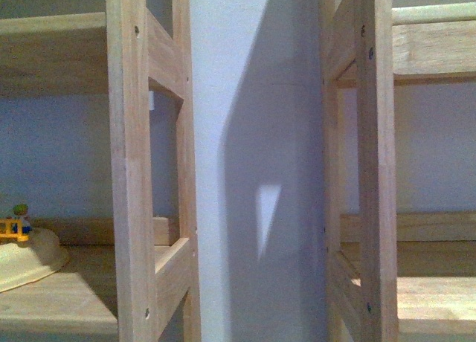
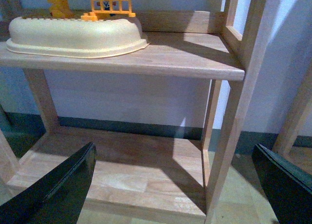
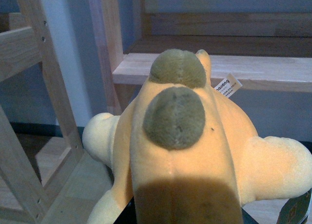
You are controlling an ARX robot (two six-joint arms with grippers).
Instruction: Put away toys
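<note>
On the right wrist camera we see the soft orange-yellow plush animal [image 3: 190, 151] filling most of the frame, off the floor and just in front of a pale wooden shelf board [image 3: 263, 70]. Two olive-brown round nubs [image 3: 174, 118] face the lens, one behind the other. A white sewn-in label [image 3: 228, 85] sticks out beside the far one. Stubby paler limbs spread to either side. The right gripper is hidden behind the plush body. The toy hangs right at the wrist, so we read it as clamped on the toy, though we can't see the fingers.

Left gripper [image 2: 174, 146]: released, empty. Its black fingers [image 2: 63, 190] stand wide apart over the bare lower board [image 2: 131, 165] of a light wooden shelf unit [image 1: 130, 171]. On the board above sits a cream oval plastic tub [image 2: 73, 36], flared rim down, near the front edge. An orange toy fence [image 2: 109, 7] shows at its top edge; we cannot tell whether it is on the tub or behind it. A yellow-and-green toy figure [image 2: 58, 2] stands beside the fence, partly cut off.

Front camera: that shelf unit is on the left, a second wooden shelf unit [image 1: 375, 171] is on the right, and a pale bluish wall [image 1: 253, 97] runs between them. The tub shows at lower left.
</note>
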